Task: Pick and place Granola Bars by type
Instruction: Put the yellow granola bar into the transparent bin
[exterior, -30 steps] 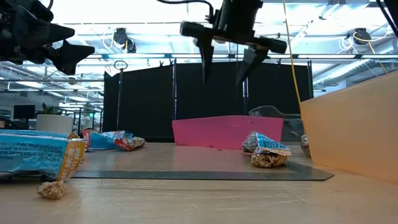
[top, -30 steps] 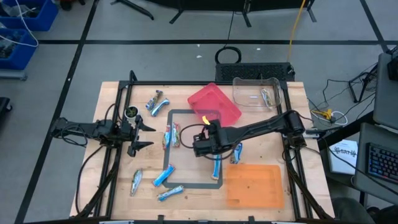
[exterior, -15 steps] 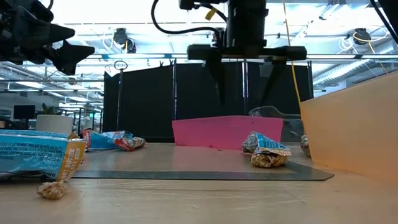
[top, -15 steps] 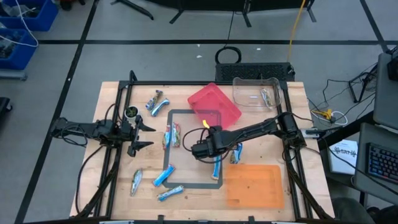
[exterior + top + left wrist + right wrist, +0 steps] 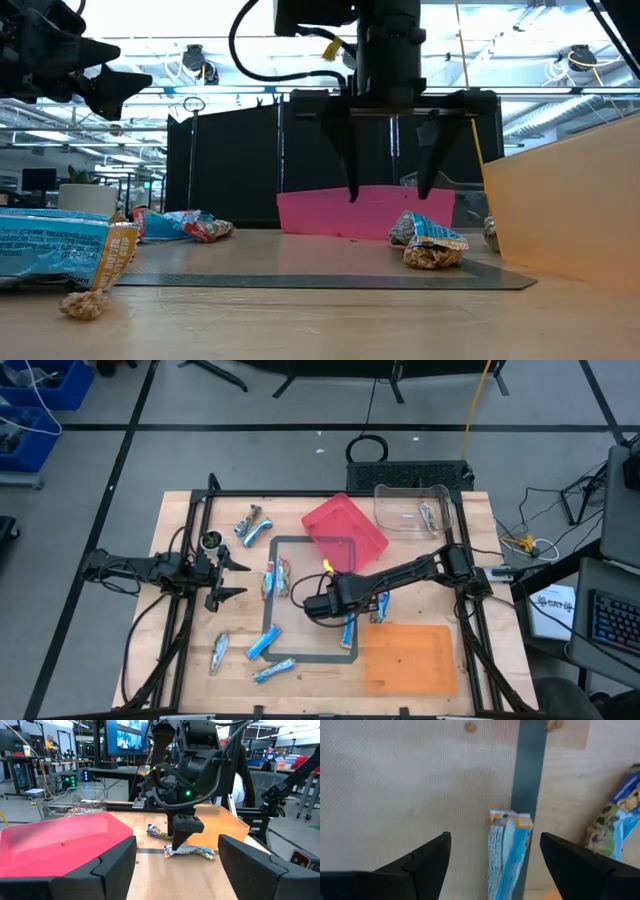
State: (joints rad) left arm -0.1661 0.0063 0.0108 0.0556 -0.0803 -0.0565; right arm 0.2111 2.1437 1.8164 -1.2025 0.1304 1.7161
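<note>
Right gripper [image 5: 387,195] lower over bar [image 5: 507,852]

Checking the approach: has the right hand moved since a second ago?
Yes. The right hand has dropped, its open fingertips now level with the pink tray rim in the low view, above a blue bar.

Right tool [image 5: 318,604] above bar [image 5: 348,626], between two trays [image 5: 344,526]; left tool [image 5: 232,577] well apart.

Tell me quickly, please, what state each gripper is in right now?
Left gripper: open, holding nothing.
Right gripper: open, empty, above a blue bar.
</note>
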